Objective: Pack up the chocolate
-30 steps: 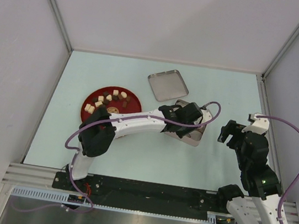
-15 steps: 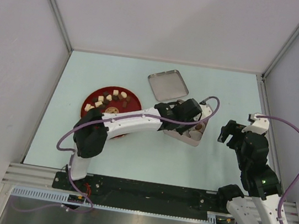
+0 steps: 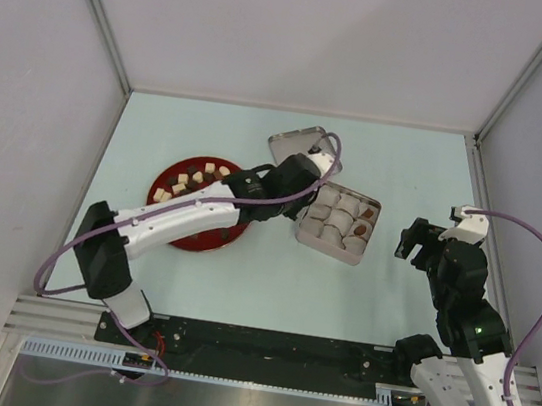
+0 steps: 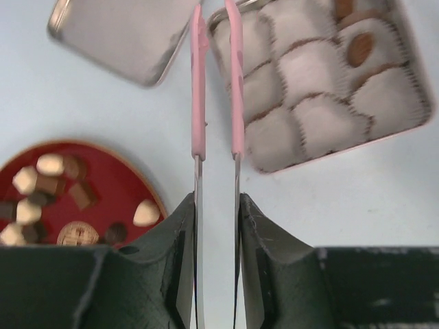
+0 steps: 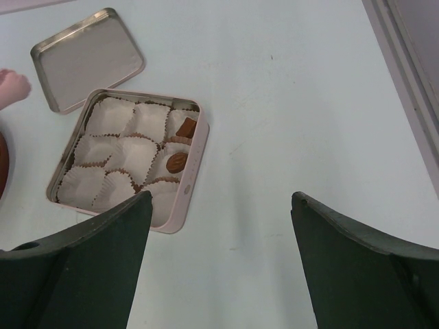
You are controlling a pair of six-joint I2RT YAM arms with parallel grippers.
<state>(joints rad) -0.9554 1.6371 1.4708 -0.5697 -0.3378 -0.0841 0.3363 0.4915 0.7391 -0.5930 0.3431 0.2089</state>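
Pale table: red plate, open square tin (paper cups inside), lid just beside it.

The left arm is built of smooth white link shells joined by chunky black joint housings, with a thin purple cable running alongside it. The right arm has the same black housings, a white cap near its wrist, white lower shells and a purple cable of its own. The left gripper holds tongs with two thin, flat metal arms sleeved in pale pink toward the tips, held between its own matte black fingers with curved shoulders, while the right gripper has two broad, dark, wedge-shaped fingers with rounded edges.
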